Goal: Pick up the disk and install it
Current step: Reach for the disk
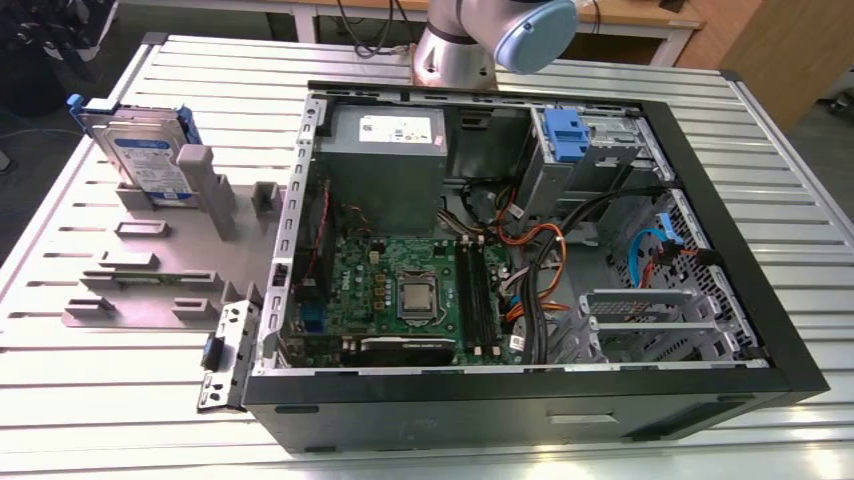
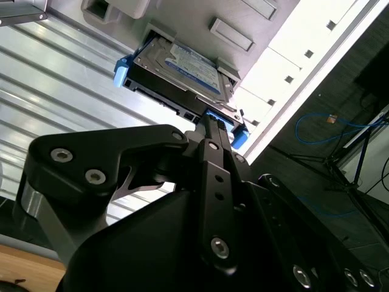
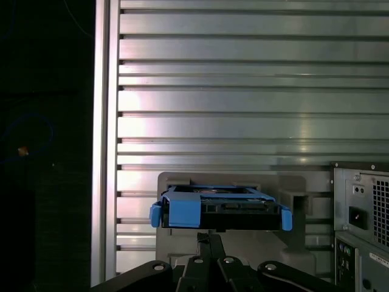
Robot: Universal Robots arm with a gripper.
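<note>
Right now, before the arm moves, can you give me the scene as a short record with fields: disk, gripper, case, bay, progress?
disk: stands on edge in the grey holder, outside the case, on the exterior view's left
gripper: shut, holds nothing, apart from the disk, which lies ahead of it in the first wrist view
case: open, lying on the table, board and cables exposed
bay: grey metal, inside the case, with a blue bracket
progress: disk not yet picked up, not installed
</note>
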